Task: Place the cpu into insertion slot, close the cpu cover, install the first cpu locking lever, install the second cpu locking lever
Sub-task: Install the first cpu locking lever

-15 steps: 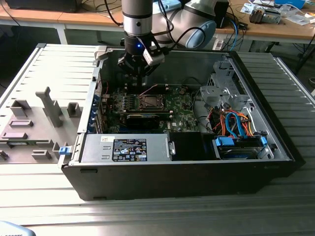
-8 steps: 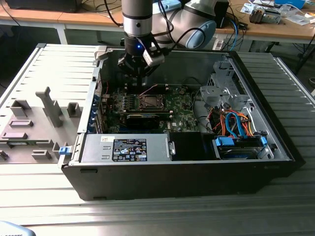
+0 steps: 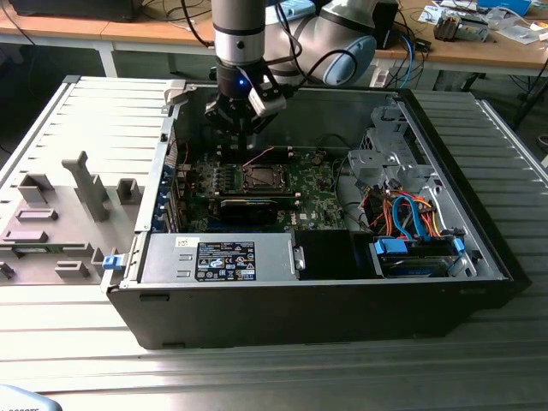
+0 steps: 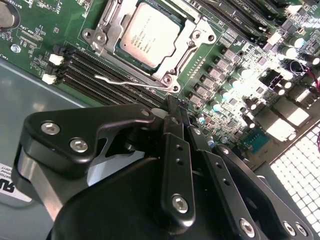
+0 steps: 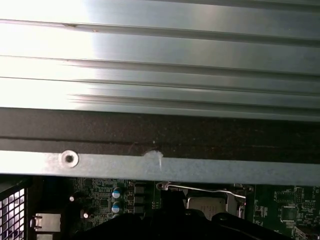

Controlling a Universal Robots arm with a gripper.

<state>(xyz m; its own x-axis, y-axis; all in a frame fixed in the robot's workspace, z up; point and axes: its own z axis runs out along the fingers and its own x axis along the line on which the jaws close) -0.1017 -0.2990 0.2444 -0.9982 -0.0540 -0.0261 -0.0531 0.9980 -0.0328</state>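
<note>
In the exterior view my gripper (image 3: 242,128) hangs inside the open computer case, just behind the insertion slot (image 3: 259,177) on the green board. The second wrist view shows the cpu (image 4: 149,36), grey-beige, lying in the socket. The silvery cpu cover (image 4: 192,42) lies flat around it. A thin wire locking lever (image 4: 117,79) runs along the socket's near side, between it and my gripper (image 4: 179,107). The black fingers (image 4: 172,145) are pressed together with nothing between them. In the first wrist view the lever (image 5: 200,189) and cpu (image 5: 202,202) sit below the case wall.
Long black memory slots (image 4: 85,70) lie beside the socket. The case holds a power supply (image 3: 227,257) in front, with a drive cage (image 3: 394,163) and coloured cables (image 3: 411,218) on the exterior view's right. A grey panel with fixtures (image 3: 68,197) lies on its left.
</note>
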